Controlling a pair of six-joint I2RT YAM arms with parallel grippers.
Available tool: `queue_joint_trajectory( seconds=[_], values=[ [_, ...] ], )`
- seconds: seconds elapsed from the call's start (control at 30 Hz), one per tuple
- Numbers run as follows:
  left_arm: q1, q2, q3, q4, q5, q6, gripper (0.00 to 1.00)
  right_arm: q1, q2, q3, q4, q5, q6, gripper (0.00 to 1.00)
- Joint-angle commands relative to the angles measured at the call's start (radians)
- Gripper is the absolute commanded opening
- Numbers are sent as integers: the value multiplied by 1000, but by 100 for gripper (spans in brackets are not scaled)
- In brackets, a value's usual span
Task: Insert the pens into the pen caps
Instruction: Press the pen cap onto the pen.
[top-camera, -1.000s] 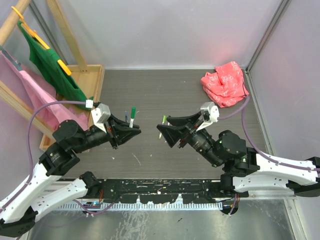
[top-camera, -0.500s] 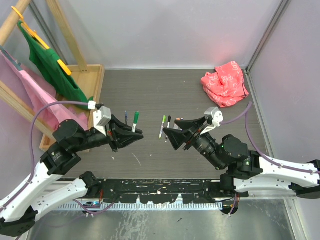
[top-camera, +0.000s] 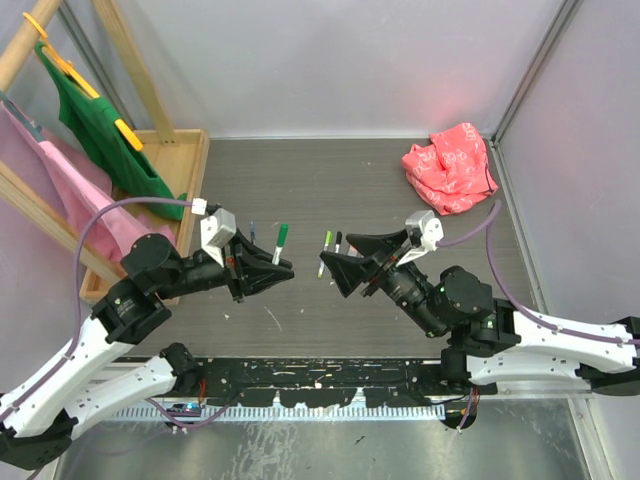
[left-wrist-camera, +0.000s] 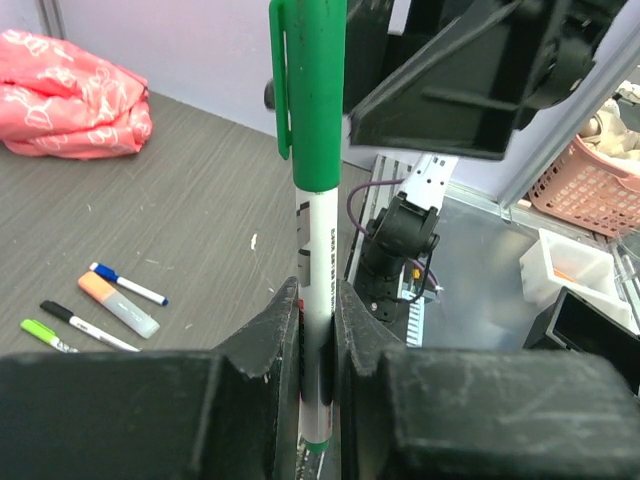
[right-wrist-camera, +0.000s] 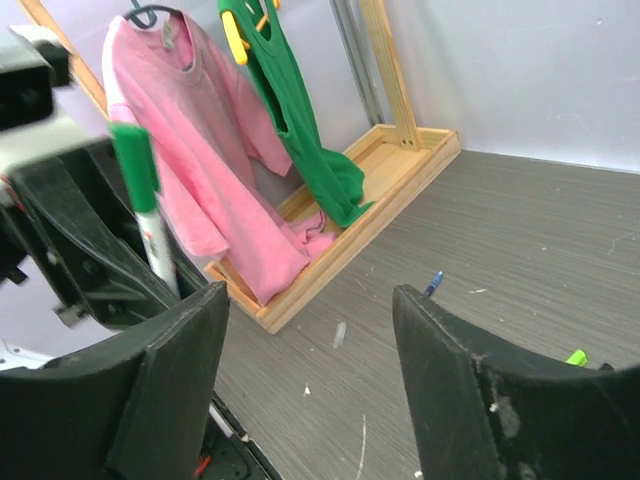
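Left hand (left-wrist-camera: 318, 335) is closed narrowly on a green-capped pen (left-wrist-camera: 318, 235), gripping the white barrel low down. The pen's long axis runs roughly upright; the clipped green cap sits on the upper end, well above the fingertips, and the bare end pokes out just below them. In the overhead view this hand hovers over the middle of the grey desk (top-camera: 330, 180), pointing toward the other arm.

Right hand (top-camera: 335, 268) faces it across a small gap, its two fingers spread wide and holding nothing.

Four loose pens lie flat on the desk close together, beyond and below the gap between the hands: a blue-tipped pen (left-wrist-camera: 128, 284), an orange marker (left-wrist-camera: 118, 305), a black-tipped pen (left-wrist-camera: 88, 326) and a lime-tipped pen (left-wrist-camera: 45, 335). They lie nearly parallel to one another, none touching a hand.

At the desk's left edge stands a wooden clothes rack (top-camera: 175, 150) with a green garment (top-camera: 100, 120) and a pink one hanging from it. A crumpled pink cloth (top-camera: 450, 165) sits in the far right corner. Both are well apart from the hands and the pens, with bare desk surface between them
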Motion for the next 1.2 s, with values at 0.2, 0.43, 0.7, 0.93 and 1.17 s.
queue_joint_trajectory(
  seconds=[0.2,0.43,0.7,0.93,1.17],
  values=[
    [2,8,-29,43,24,-37,0,1,192,254,172,-3,-46,79],
    [1,-1,-32,43,39,-40,0,-2,287,313,173,51,22,78],
    [1,-3,-36,39,49,-37,0,-26,305,313,159,4,96,59],
    [2,3,-37,44,53,-37,0,-43,306,300,133,-51,146,50],
    [2,11,-33,54,55,-37,0,-59,320,291,105,-87,193,50]
  ],
)
